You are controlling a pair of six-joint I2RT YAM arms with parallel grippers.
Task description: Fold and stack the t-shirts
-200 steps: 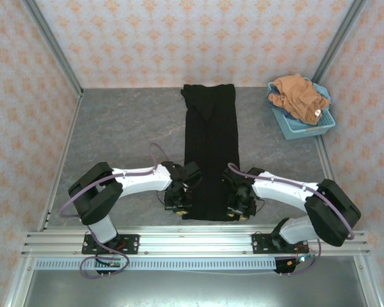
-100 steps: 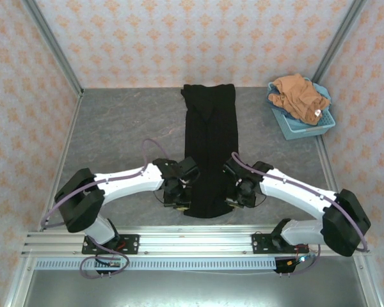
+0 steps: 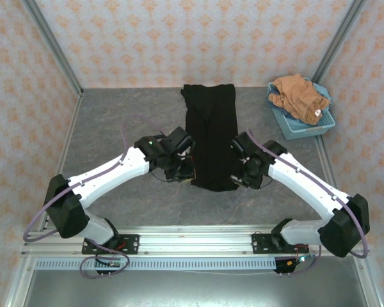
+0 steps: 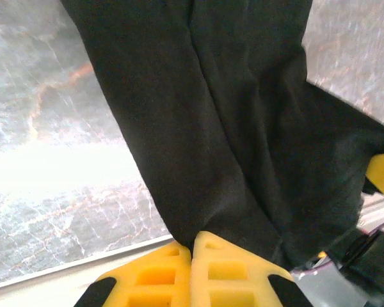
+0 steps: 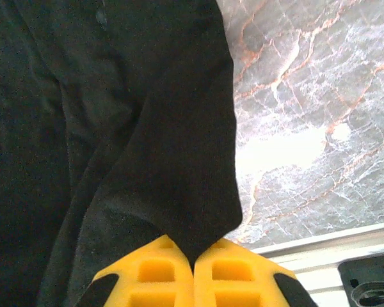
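The black t-shirt [image 3: 209, 137] lies in a long, thin strip down the middle of the gray table [image 3: 115, 128]. Its far end rests flat, close to the back wall. Its near end is held up by both arms, one on each side. The left tool [image 3: 187, 171] is pinched tight on the near left corner of the shirt. Seen from the left wrist, the left tool [image 4: 191, 252] has its yellow fingers [image 4: 230, 281] pressed together with black cloth caught between them. The right tool [image 3: 238, 174] is pinched tight on the near right corner. From the right wrist, the right tool [image 5: 193, 256] shows the same thing, and the cloth spreads away from it over the table. The orange-brown t-shirt [image 3: 299, 96] sits in a heap in the light-blue basket [image 3: 301, 128]. The basket is at the far right corner of the table, well apart from both arms.
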